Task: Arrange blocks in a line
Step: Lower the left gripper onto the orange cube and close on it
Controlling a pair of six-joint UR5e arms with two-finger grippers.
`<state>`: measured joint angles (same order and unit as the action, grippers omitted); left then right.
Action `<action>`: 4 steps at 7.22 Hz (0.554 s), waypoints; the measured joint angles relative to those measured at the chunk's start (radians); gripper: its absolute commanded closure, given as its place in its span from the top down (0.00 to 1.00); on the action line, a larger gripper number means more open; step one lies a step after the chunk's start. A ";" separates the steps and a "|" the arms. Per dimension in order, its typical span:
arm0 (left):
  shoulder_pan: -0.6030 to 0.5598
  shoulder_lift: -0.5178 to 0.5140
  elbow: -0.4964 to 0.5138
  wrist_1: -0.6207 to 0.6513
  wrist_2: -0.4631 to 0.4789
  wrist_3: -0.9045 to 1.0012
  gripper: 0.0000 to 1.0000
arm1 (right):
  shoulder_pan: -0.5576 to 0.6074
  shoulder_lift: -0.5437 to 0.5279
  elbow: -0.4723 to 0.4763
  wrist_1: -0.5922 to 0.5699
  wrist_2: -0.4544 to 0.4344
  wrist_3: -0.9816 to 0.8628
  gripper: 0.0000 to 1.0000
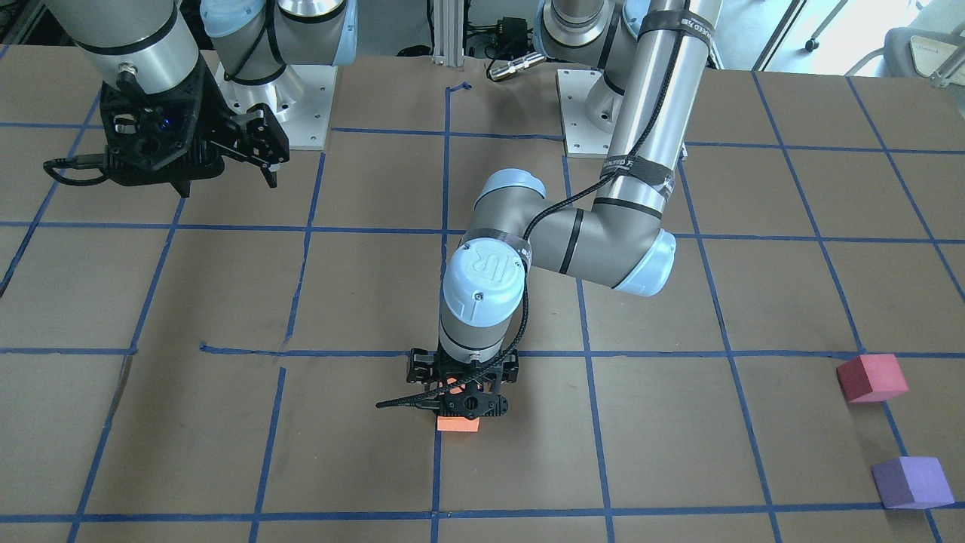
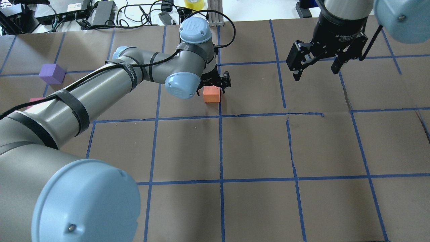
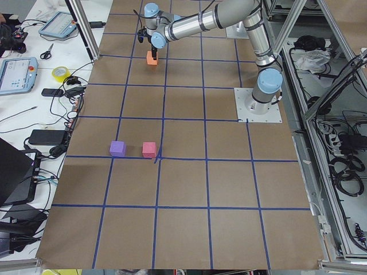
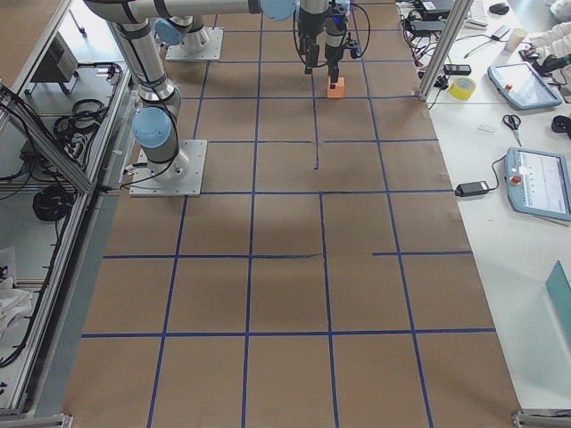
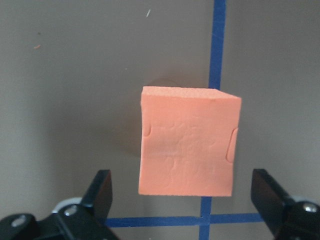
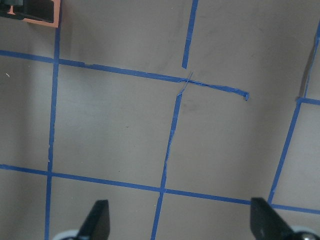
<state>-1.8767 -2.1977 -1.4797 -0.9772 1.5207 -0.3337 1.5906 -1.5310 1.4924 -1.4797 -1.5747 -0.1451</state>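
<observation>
Dents are seen in two opposite sides of the orange block, which points to a soft, yielding foam (light, matte, unlikely to slip). The block is set flat on the desk, directly beneath the left gripper and between its fingers. These are spread wide and kept clear of both dented faces, so nothing is held. A blue tape line is partly covered by the block's edge on one finger's side.

The pink block and the purple block are found well apart from the left gripper, far out on its own left, near each other and touched by neither arm. The right gripper is hung above bare desk, well off to the left gripper's right, its fingers likewise parted and empty.

It is judged that hold is best taken on a pair of flat opposite sides, at mid-height, with the fingers squared to the faces so that the cube is not twisted. Only a light squeeze should be needed, since too much could crush or mark the foam. Little weight is to be expected, so a block might be nudged out of line by a careless finger.
</observation>
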 measured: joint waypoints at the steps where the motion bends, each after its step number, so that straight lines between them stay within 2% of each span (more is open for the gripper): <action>1: -0.002 -0.012 0.000 0.015 0.000 0.002 1.00 | -0.002 -0.002 0.003 -0.025 -0.006 -0.001 1.00; 4: -0.002 -0.048 0.007 0.066 0.005 0.007 0.97 | -0.005 -0.003 0.004 -0.053 -0.011 0.003 1.00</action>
<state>-1.8791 -2.2458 -1.4728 -0.9113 1.5261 -0.3263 1.5860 -1.5339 1.4968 -1.5329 -1.5854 -0.1421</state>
